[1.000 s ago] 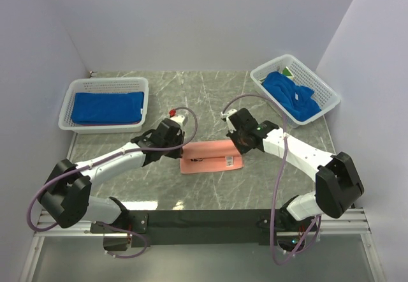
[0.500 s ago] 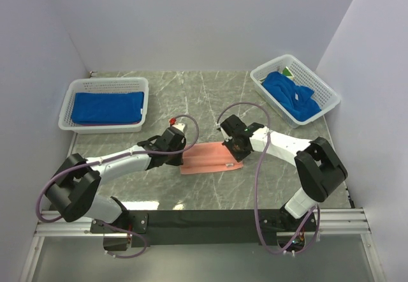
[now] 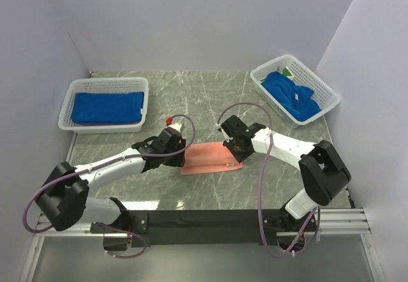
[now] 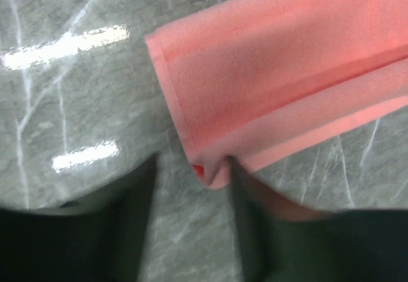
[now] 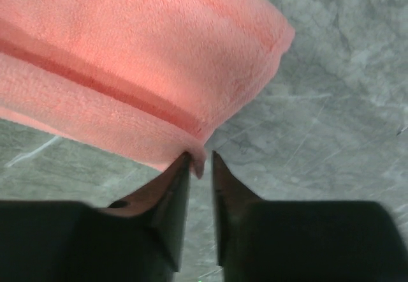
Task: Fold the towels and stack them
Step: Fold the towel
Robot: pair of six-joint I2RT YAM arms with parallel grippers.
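Note:
The salmon-pink towel (image 3: 207, 157) lies folded on the marble table, between the two arms. My left gripper (image 3: 183, 156) is at its left end. In the left wrist view the jaws (image 4: 193, 167) stand wide apart, with the towel (image 4: 280, 71) corner loose between them. My right gripper (image 3: 231, 149) is at the towel's right end. Its jaws (image 5: 199, 161) are a little apart, and a corner of the towel (image 5: 127, 59) rests against one finger (image 5: 178, 186). A folded royal blue towel (image 3: 107, 108) lies in the left basket. A crumpled blue towel (image 3: 290, 95) fills the right basket.
A white lattice basket (image 3: 70, 100) stands at the back left and another (image 3: 322, 84) at the back right, with a bit of green cloth (image 3: 287, 73) at its far end. Grey walls close in the table on three sides.
Both grippers have moved nearer along the pink towel's ends. Their jaws have parted and let go of the corners. The towel now lies folded on the table.

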